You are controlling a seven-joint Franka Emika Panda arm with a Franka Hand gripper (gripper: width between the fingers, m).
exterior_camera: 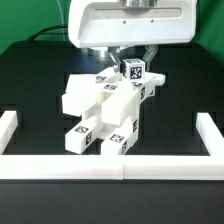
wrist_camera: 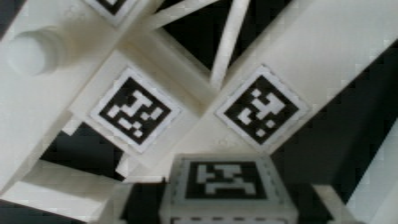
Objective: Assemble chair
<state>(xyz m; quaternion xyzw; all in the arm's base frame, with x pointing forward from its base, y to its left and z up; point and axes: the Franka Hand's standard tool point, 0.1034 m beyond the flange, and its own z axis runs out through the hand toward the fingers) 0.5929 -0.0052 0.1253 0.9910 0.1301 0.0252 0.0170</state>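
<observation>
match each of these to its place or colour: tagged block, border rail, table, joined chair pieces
Things:
1. tagged block
2. border rail
3. table
4. joined chair pieces

Descriptions:
a. black
b. white, runs along the table's front and sides
c. white, in the middle of the table, several tags showing
d. between the fingers of the gripper

Pairs: 1-d, 2-b, 3-a, 4-c

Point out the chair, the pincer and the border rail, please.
chair [exterior_camera: 82, 98]: exterior view, on its broad slab.
pincer [exterior_camera: 133, 69]: exterior view, midway between its fingertips.
border rail [exterior_camera: 110, 166]: exterior view, on its near bar.
</observation>
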